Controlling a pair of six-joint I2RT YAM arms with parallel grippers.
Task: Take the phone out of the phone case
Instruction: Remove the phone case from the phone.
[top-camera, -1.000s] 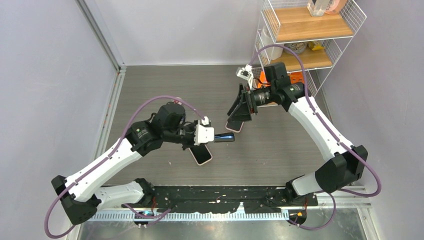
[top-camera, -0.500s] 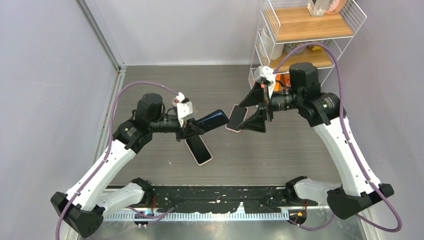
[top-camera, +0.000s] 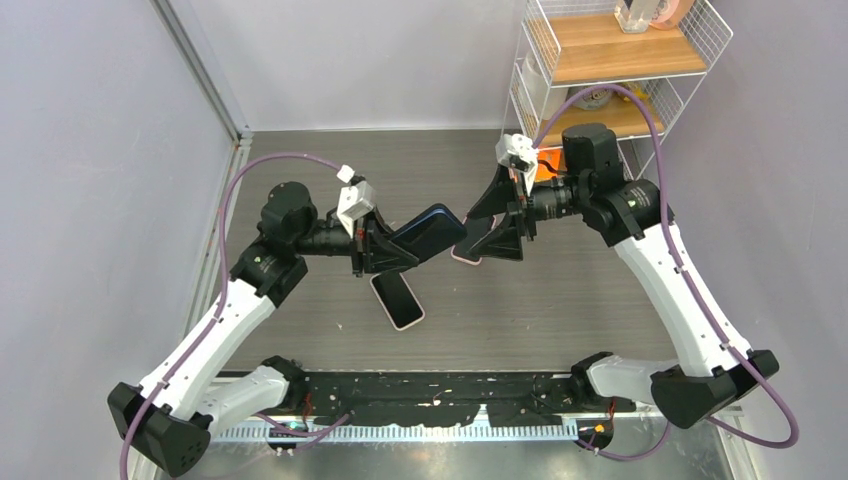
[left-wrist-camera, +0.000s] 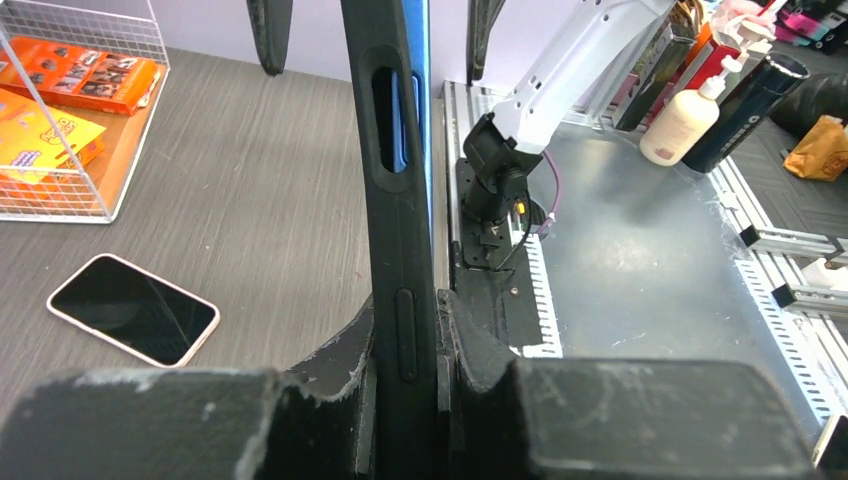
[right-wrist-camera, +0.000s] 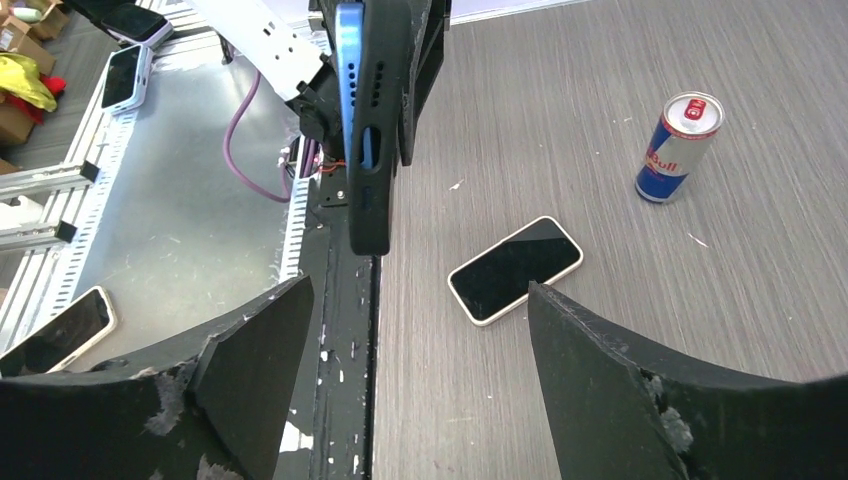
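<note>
Dark rubbery phone case (top-camera: 432, 230) is hanging in the air at the middle of the top view, tilting up toward the right, and the blue phone (right-wrist-camera: 348, 70) is sitting inside it, its bright edge peeking out along one side of the case. In the left wrist view that case is standing edge-on up the centre of the frame, with the left gripper (left-wrist-camera: 405, 350) clenching it at the lower end, both fingers pressing flat against its sides. Just to the right in the top view, the right gripper (top-camera: 497, 224) is facing the free end of the case with its fingers spreading wide and holding nothing; its own camera is showing the case's end apart from both fingers (right-wrist-camera: 250, 340), near the top of the frame. Below the held case, a cream-edged phone (top-camera: 398, 300) is lying screen-up on the grey table (top-camera: 300, 180). Another bare phone (left-wrist-camera: 133, 309) is lying flat at lower left of the left wrist view. A drink can (right-wrist-camera: 678, 145) is standing upright at the right of the right wrist view, and a wire shelf (top-camera: 620, 60) is filling the upper right of the top view.
</note>
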